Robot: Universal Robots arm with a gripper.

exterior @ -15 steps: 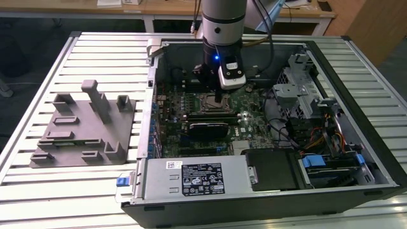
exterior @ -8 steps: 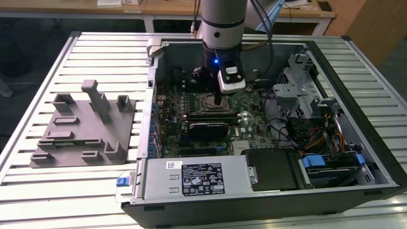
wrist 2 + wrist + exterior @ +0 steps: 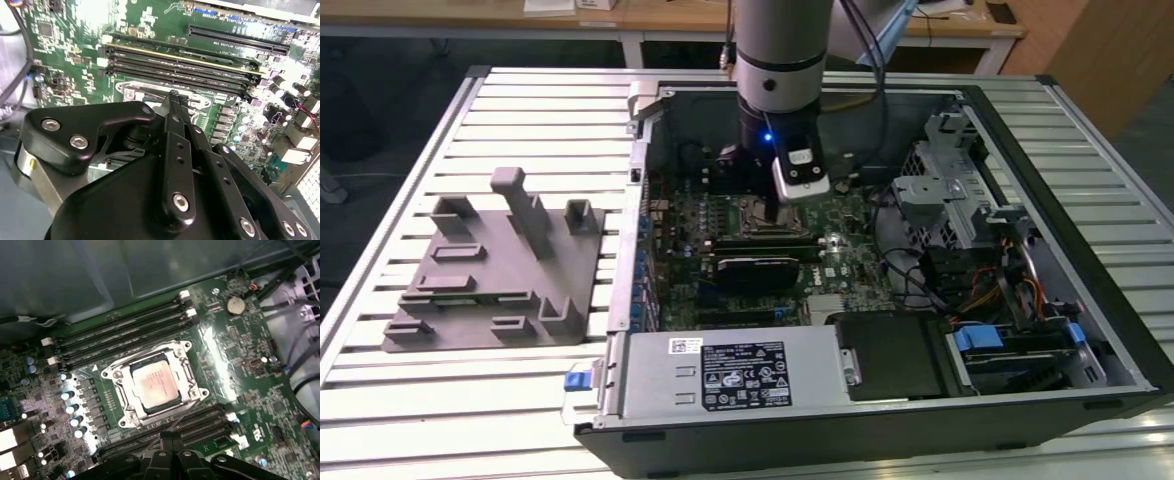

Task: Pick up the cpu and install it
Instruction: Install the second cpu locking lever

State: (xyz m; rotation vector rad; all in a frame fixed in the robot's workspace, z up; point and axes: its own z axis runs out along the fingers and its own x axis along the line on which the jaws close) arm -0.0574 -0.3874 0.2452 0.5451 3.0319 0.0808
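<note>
The cpu (image 3: 155, 385), a small square chip with a pale silver top, lies flat inside the metal socket frame (image 3: 112, 375) on the green motherboard (image 3: 235, 365). My gripper (image 3: 170, 436) hovers above the board just beside the socket, over the nearer memory slots. Its black fingertips are pressed together with nothing between them, as the second wrist view also shows for the gripper (image 3: 174, 96). In the exterior view the arm (image 3: 777, 60) reaches straight down into the open computer case (image 3: 1121, 330), and the gripper (image 3: 758, 195) hangs over the upper middle of the board.
Memory slots (image 3: 120, 332) run along both sides of the socket. A black finned module (image 3: 754, 270) sits lower on the board. The power supply (image 3: 734, 375), drive cages (image 3: 961, 200) and cables crowd the case. A grey fixture (image 3: 494, 260) stands on the slatted table at the exterior view's left.
</note>
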